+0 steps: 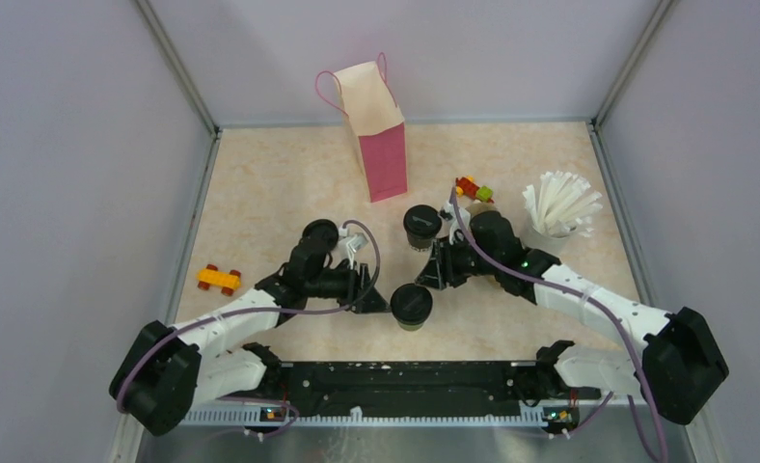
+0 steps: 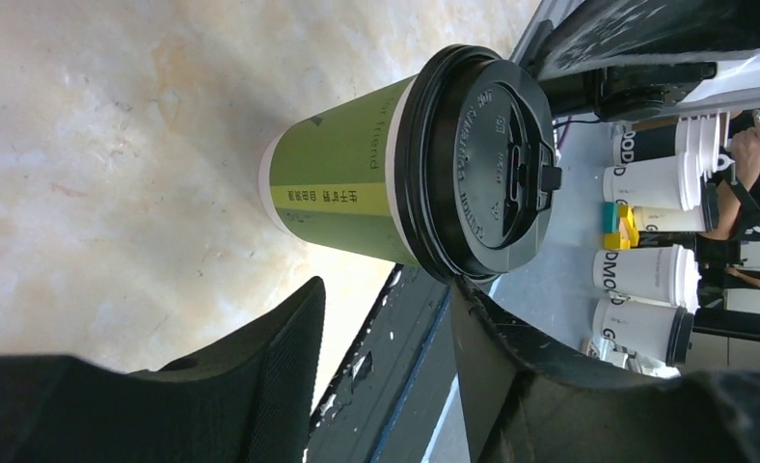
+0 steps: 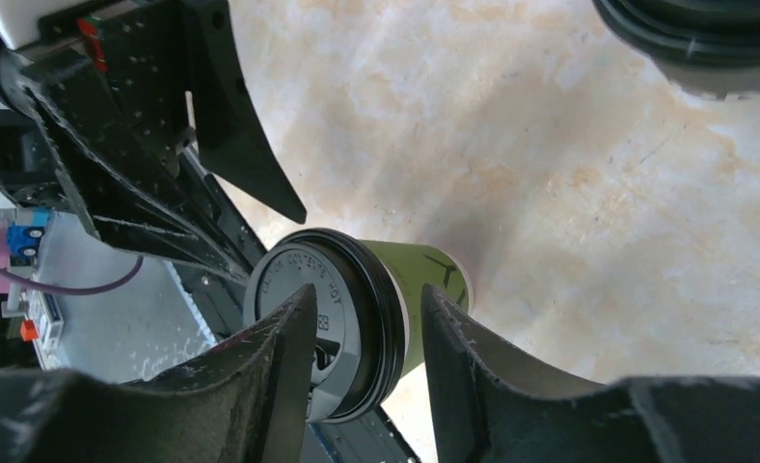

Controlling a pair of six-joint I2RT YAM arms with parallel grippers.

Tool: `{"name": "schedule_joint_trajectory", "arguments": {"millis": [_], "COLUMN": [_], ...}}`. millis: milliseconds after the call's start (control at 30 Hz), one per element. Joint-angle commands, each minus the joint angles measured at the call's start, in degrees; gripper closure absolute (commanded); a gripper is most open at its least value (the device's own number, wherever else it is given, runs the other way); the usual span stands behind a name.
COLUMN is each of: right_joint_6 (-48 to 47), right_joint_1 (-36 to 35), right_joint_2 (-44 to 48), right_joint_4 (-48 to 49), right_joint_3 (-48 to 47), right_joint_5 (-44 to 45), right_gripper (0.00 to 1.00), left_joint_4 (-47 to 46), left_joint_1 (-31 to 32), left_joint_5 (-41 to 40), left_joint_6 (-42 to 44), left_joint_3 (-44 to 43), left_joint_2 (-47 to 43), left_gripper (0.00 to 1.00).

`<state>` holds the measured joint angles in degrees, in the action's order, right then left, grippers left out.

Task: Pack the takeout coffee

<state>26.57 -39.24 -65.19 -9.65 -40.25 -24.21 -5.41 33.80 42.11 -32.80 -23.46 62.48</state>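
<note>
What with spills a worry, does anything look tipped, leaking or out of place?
No spill shows. The far cup and near cup stand upright, lids on. Only the orange bricks and the red-green bricks look stray.

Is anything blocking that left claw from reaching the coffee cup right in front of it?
Nothing visible does. The left gripper stands open, facing the nearer cup, and no other thing sits between them.

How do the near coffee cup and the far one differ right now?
The far cup stands closer to the pink bag than the near cup. The near cup sits just ahead of the left claw; the far cup is beside the right claw. Both stand upright and lidded.
</note>
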Motion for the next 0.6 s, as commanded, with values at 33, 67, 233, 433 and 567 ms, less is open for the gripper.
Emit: {"name": "schedule_joint_trajectory", "arguments": {"millis": [33,67,233,433,567], "right_joint_6": [1.9,2.0,3.0,7.7,12.8], "right_joint_1": [0.4,0.4,0.4,0.4,0.4], "right_joint_2": [2.8,3.2,5.9,10.7,14.4], "right_joint_4": [2.4,2.1,0.9,1.9,5.7], "right_joint_3": [2.8,3.0,4.5,8.6,12.7], "right_joint_5": [-1.0,-0.6,0.4,1.6,1.4], "right_gripper": [0.59,0.59,0.63,0.65,0.62], "left_joint_4": [-3.1,-3.1,-4.0,-6.8,-9.4], "left_joint_1": [0.2,0.3,0.3,0.3,0.2], "left_joint_5": [-2.7,-3.0,-4.5,-4.7,-3.5], "left_joint_6": [3.0,3.3,4.3,4.3,3.8], "left_joint_3": [-1.5,-1.8,-2.9,-5.0,-6.3], "left_joint_2": [2.6,3.0,5.1,8.3,11.9], "left_gripper": [0.47,0.48,0.5,0.5,0.5]}}
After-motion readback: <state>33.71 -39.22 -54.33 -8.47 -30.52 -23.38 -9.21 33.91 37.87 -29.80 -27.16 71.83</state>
